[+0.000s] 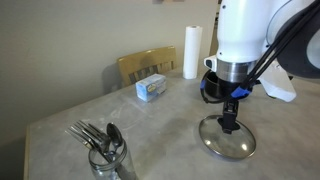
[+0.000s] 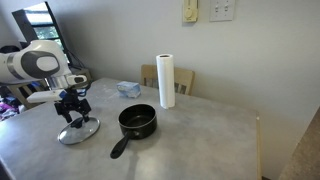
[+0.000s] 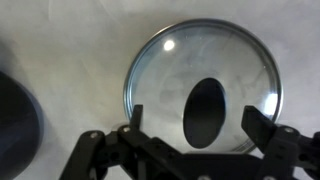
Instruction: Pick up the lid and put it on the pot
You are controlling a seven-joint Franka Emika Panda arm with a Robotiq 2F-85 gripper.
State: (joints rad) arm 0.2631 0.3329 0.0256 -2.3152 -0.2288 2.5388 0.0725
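The lid [image 1: 227, 141] is a clear glass disc with a metal rim and a black knob. It lies flat on the table in both exterior views [image 2: 78, 131]. My gripper [image 1: 231, 122] hangs straight over it, fingers spread on either side of the knob [image 3: 205, 112], open and apart from it. In the wrist view the gripper [image 3: 200, 120] frames the knob and the lid [image 3: 160, 80] lies right of the middle. The pot [image 2: 137, 122], a small black saucepan with a long handle, stands beside the lid. Its edge shows at the left of the wrist view [image 3: 15, 125].
A glass jar of cutlery [image 1: 106, 155] stands at the table's near corner. A paper towel roll [image 2: 166, 81] stands behind the pot. A small blue and white box [image 1: 152, 88] lies near a wooden chair [image 1: 145, 63].
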